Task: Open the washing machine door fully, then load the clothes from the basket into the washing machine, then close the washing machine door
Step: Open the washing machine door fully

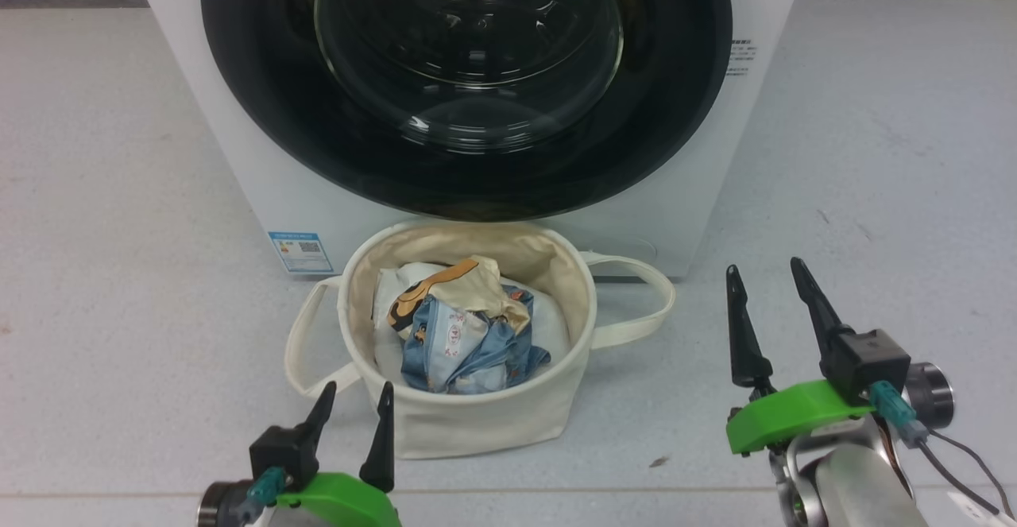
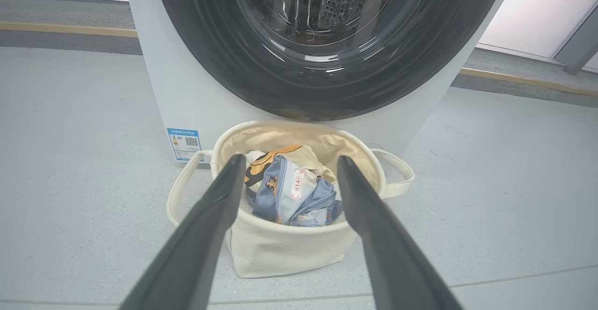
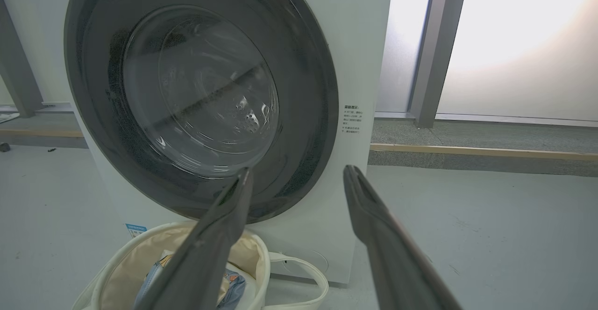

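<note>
The white washing machine [image 1: 707, 185] stands straight ahead, its black-rimmed glass door [image 1: 469, 50] shut flat against the front. The cream basket [image 1: 477, 416] sits on the floor just before it, holding the clothes [image 1: 469, 328], blue denim and beige printed cloth. My left gripper [image 1: 355, 388] is open and empty, low at the basket's near left side. My right gripper [image 1: 763, 266] is open and empty, off to the basket's right. The left wrist view looks at the basket [image 2: 289, 249] and clothes [image 2: 289, 188]; the right wrist view faces the door [image 3: 201, 95].
Grey floor [image 1: 874, 153] spreads to both sides of the washer. A blue label sticker [image 1: 296, 250] marks its lower left corner. Behind the washer in the right wrist view are a grey post [image 3: 432, 48] and a pale floor strip [image 3: 481, 152].
</note>
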Tool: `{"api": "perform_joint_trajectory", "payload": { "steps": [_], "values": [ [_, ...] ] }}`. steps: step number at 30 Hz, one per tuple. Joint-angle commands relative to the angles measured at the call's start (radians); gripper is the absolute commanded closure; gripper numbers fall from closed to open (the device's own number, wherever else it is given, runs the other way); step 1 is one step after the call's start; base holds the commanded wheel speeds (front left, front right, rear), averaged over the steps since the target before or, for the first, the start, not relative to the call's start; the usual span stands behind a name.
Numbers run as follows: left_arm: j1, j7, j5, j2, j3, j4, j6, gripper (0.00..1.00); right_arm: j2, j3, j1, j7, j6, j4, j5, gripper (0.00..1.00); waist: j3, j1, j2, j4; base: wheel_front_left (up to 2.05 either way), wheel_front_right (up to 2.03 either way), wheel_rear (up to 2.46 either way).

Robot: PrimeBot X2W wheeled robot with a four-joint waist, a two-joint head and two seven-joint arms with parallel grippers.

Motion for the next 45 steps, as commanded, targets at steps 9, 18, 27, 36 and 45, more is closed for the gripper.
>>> {"api": "perform_joint_trajectory", "payload": {
  "steps": [9,18,27,36,45],
  "values": [
    [-0.048,-0.013,-0.002,0.006,0.025,-0.022,0.004,0.0,0.002,0.025,-0.035,-0.012,0.0,-0.034,0.007,0.0,0.0,0.0001,0.0,0.001,1.52,0.7,-2.22],
    [-0.051,-0.013,0.003,0.006,0.034,-0.025,0.012,0.0,0.002,0.024,-0.035,-0.012,0.0,-0.034,0.009,0.0,0.001,0.0001,0.0,0.003,1.14,1.3,-2.44],
    [-0.039,-0.013,0.023,0.006,0.051,-0.071,0.02,0.0,0.002,0.025,-0.039,-0.012,0.0,-0.033,0.01,0.0,0.005,0.0001,0.0,0.005,0.81,0.91,-1.71],
    [-0.038,-0.013,0.032,0.006,0.045,-0.087,0.007,0.0,0.002,-0.003,-0.035,-0.012,0.0,-0.029,0.048,0.0,0.01,0.0001,0.0,0.007,0.18,0.18,-0.35],
    [-0.045,-0.013,0.04,0.006,0.044,-0.088,0.003,0.0,0.002,-0.021,-0.046,-0.012,0.0,-0.044,0.148,1.0,0.034,0.0001,0.0,0.001,0.0,0.0,0.0]
  ]
}}
